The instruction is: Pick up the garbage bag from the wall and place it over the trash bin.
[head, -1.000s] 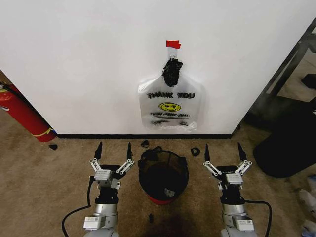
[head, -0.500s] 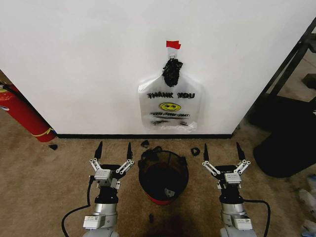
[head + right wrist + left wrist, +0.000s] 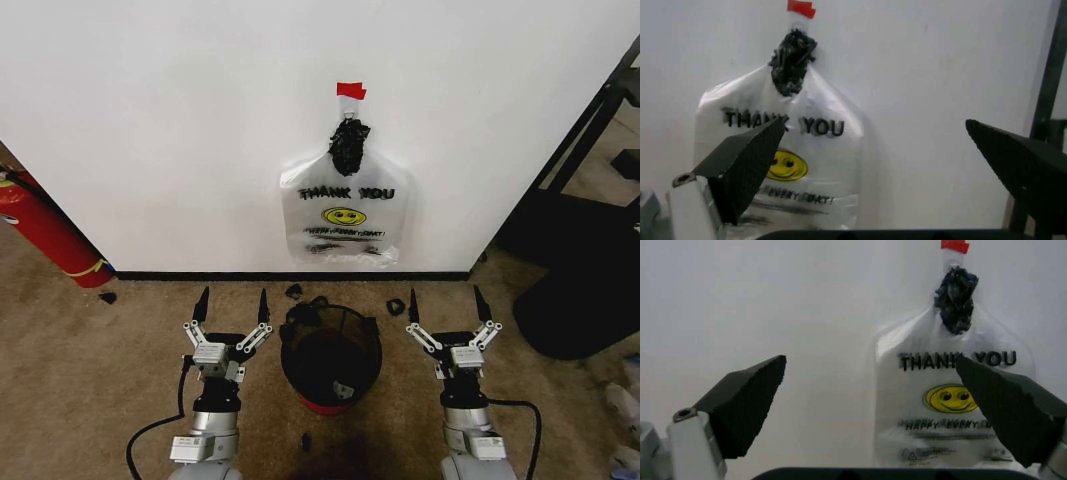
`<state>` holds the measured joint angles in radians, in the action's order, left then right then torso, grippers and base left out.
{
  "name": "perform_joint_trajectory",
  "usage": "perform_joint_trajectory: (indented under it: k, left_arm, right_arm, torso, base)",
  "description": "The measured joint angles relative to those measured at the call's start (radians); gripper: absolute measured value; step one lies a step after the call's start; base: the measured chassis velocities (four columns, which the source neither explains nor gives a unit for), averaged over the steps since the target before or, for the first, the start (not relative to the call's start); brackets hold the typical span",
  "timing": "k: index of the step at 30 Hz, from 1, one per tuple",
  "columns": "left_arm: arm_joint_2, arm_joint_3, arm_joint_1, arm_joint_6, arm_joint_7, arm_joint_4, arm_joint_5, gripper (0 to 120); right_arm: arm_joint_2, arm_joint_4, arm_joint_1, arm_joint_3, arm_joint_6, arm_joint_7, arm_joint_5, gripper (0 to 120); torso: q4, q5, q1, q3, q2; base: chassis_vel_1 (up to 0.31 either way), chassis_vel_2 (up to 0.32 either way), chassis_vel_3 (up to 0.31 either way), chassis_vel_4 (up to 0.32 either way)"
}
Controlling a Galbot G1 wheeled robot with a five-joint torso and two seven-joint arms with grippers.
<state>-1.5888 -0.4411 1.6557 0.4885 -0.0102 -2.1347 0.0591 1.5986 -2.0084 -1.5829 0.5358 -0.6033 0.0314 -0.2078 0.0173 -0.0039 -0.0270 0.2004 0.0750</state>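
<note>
Garbage bag is left hanging on the wall; only the right gripper, spread wide like the left gripper, has been edged nearer the trash bin

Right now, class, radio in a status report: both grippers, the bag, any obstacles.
Left gripper and right gripper open, flanking black wire-mesh trash bin. See-through "THANK YOU" garbage bag hangs on white wall. Nothing between grippers and bag.

"THANK YOU" is printed in black on the garbage bag, above a yellow smiley face; smaller lines beneath it cannot be read with certainty.
</note>
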Motion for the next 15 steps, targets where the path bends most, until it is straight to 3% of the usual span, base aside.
perform_joint_trajectory:
  k: [3,5,6,8,15]
  left_arm:
    - [-0.001,0.0,0.002,0.0,-0.002,-0.002,0.001,100]
    - [-0.003,0.001,0.003,0.0,-0.006,-0.004,0.004,100]
    - [-0.003,0.001,0.003,0.0,-0.006,-0.004,0.004,100]
    - [-0.003,0.001,0.006,0.0,-0.007,-0.006,0.005,100]
    - [0.0,-0.005,0.008,0.001,-0.008,-0.008,0.006,100]
  right_arm:
    - [-0.017,-0.002,0.016,-0.028,0.049,-0.002,0.044,100]
    - [-0.06,-0.016,0.056,-0.091,0.199,0.016,0.15,100]
    - [-0.06,-0.016,0.056,-0.091,0.199,0.016,0.15,100]
    - [-0.086,-0.026,0.086,-0.121,0.301,0.033,0.201,100]
    - [-0.132,-0.028,0.148,-0.153,0.435,0.026,0.261,100]
  torso:
    - [0.0001,0.0,0.0,0.0,0.0]
    - [-0.0001,0.0,0.0,0.0,0.0]
    - [-0.0001,0.0,0.0,0.0,0.0]
    - [-0.0001,0.0,0.0,0.0,0.0]
    - [0.0,0.0001,0.0,0.0,0.0]
  base:
    - [0.0,0.0,0.0,0.0]
    - [0.0,0.0,0.0,0.0]
    - [0.0,0.0,0.0,0.0]
    - [0.0,0.0,0.0,0.0]
    - [0.0,0.0,0.0,0.0]
